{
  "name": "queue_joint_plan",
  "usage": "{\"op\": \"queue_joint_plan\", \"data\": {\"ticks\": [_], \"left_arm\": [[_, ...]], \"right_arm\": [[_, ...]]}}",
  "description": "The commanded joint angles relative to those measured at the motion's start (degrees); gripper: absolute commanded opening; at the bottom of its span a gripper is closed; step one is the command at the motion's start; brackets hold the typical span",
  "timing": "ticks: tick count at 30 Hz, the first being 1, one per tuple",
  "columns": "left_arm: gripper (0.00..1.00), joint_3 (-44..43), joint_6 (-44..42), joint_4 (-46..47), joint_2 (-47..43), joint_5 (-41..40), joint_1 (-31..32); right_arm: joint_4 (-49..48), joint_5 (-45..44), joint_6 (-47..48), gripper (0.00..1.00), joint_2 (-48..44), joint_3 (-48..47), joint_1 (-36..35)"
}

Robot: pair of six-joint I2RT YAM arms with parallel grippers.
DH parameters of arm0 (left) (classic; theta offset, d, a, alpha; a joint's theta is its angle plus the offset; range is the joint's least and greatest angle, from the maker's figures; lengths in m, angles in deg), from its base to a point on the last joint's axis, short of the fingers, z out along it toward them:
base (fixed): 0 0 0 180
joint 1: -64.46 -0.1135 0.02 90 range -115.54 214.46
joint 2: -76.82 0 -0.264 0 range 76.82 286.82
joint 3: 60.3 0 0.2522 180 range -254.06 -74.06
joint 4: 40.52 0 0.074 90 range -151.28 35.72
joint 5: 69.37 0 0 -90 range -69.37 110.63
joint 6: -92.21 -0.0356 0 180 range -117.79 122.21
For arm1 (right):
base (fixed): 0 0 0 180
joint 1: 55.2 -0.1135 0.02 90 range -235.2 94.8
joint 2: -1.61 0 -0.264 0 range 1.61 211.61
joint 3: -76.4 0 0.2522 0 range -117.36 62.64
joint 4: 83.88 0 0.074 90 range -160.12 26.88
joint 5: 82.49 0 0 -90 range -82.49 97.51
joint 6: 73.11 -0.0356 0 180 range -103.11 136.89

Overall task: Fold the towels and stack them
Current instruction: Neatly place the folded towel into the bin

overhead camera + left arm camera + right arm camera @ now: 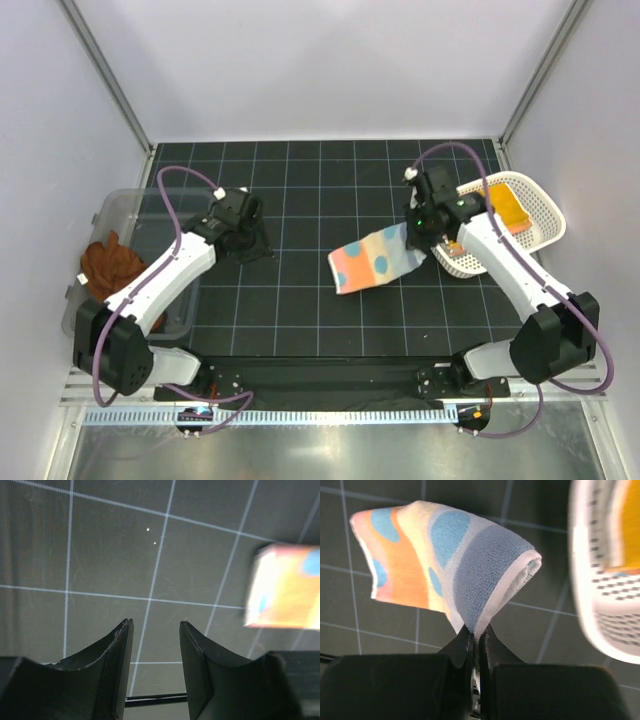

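A polka-dot towel, orange and cream with blue spots and a grey-blue patch, lies on the black grid mat at centre right. My right gripper is shut on its right corner and lifts that corner off the mat; the wrist view shows the cloth pinched between the jaws. My left gripper is open and empty, low over the bare mat at the left; the towel's edge shows blurred at its right. A rust-brown towel sits in the clear bin. A yellow-orange towel lies in the white basket.
The clear plastic bin stands at the left edge of the mat. The white perforated basket stands at the right, close to my right arm, and also shows in the right wrist view. White walls enclose the table.
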Motion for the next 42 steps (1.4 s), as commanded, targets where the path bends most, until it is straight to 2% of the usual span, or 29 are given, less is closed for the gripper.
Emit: {"op": "queue_joint_plan", "data": {"ticks": [1, 6, 14, 18, 30, 42], "left_arm": [[0.46, 0.43, -2.90, 0.73, 2.69, -0.24, -0.22], [0.47, 2.01, -3.69, 1.69, 4.63, -0.24, -0.75], [0.47, -2.55, -5.19, 0.47, 9.11, -0.24, -1.19], [0.48, -5.10, -5.98, -0.50, 10.70, -0.24, -1.10], [0.49, -9.94, -6.68, -2.17, 14.83, 1.43, -1.10], [0.49, -14.07, -5.80, -2.69, 16.94, 3.63, -1.19]], "right_arm": [[9.98, -1.90, 8.74, 0.01, 3.63, -8.62, 6.02], [15.44, -4.26, 16.48, 0.01, 10.06, -15.04, 10.96], [14.03, -10.34, 21.06, 0.01, 18.05, -23.90, 22.98], [11.94, -12.19, 22.37, 0.01, 20.44, -26.47, 26.07], [8.15, -10.61, 25.19, 0.01, 22.99, -32.53, 33.46], [6.83, -11.31, 27.21, 0.01, 32.74, -42.82, 37.68]]}}
